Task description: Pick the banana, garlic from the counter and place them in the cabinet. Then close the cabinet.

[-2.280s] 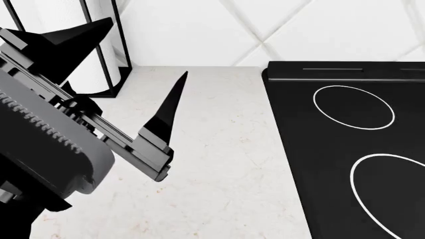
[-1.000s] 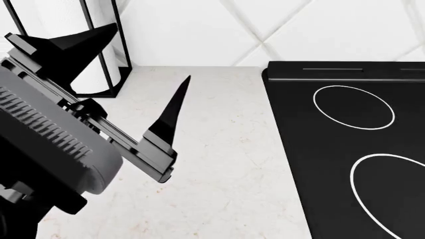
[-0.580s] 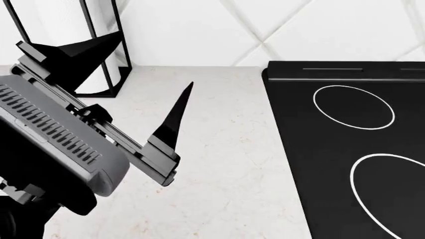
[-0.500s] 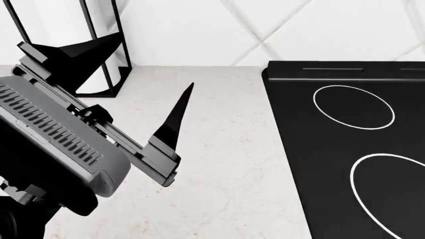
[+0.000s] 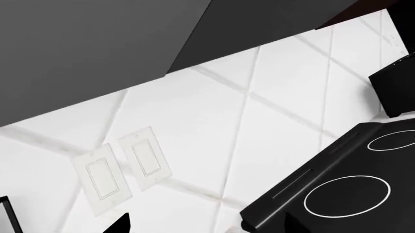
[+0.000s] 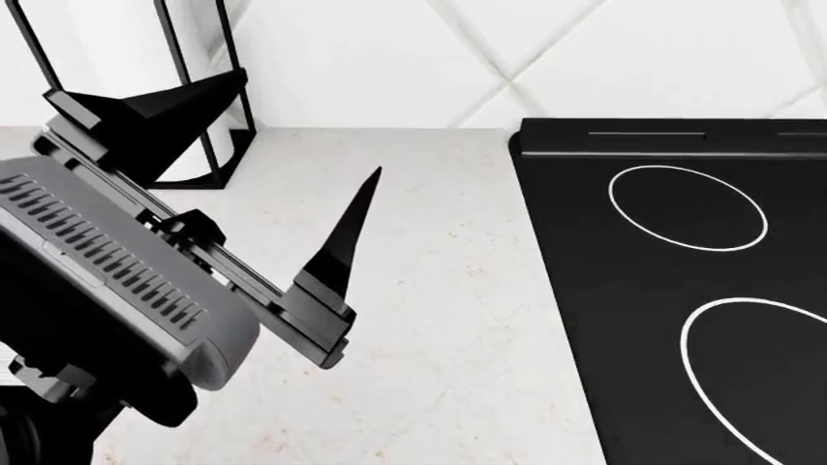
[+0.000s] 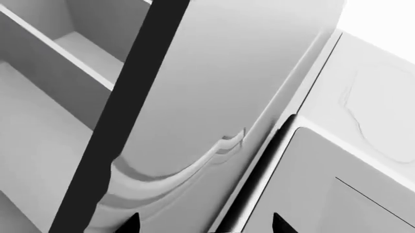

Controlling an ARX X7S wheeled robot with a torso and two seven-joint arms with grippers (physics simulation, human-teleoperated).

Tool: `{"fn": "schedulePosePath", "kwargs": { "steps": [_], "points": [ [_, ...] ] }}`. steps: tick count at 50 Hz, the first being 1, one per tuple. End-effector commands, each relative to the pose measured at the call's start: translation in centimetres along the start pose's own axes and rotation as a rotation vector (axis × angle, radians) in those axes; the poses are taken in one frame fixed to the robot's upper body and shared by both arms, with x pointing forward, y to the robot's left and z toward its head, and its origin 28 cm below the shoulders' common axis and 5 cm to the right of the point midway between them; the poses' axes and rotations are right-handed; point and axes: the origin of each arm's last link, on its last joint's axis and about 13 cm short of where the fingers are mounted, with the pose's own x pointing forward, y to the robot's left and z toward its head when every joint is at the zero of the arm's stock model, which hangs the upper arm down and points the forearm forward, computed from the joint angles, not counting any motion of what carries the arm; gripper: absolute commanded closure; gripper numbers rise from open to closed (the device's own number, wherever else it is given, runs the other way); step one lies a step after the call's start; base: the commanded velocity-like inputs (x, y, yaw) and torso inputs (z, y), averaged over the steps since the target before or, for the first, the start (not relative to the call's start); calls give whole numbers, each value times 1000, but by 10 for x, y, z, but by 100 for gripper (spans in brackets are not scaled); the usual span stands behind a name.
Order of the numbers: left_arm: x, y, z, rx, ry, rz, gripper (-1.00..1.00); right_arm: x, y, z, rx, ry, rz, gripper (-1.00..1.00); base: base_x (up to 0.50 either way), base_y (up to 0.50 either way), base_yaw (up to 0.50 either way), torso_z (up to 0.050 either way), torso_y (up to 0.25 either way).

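Slowly the black left hand (image 6: 290, 145), spread and empty, drifts lower over the white stone-look worktop (image 6: 440, 291), likely searching.

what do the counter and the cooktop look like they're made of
The counter looks like matte white stone, or an imitation of it, judging by its faint tan veins and specks. The cooktop looks like smooth black glass with white burner rings printed on it.
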Motion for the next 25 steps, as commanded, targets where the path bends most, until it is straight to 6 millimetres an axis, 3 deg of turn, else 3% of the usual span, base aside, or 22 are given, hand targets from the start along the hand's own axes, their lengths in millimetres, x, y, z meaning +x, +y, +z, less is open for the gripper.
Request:
{"fn": "schedulePosePath", "kwargs": {
  "steps": [1, 25],
  "points": [
    [0, -1, -1, -5, 0, -1, -100, 32, 25, 1, -3, -4, 130, -100, 0, 3, 4, 0, 0],
    [-2, 0, -2, -9, -2, 4, -100, 63, 53, -8, 4, -72, 321, -100, 2, 3, 4, 1, 0]
  ]
}}
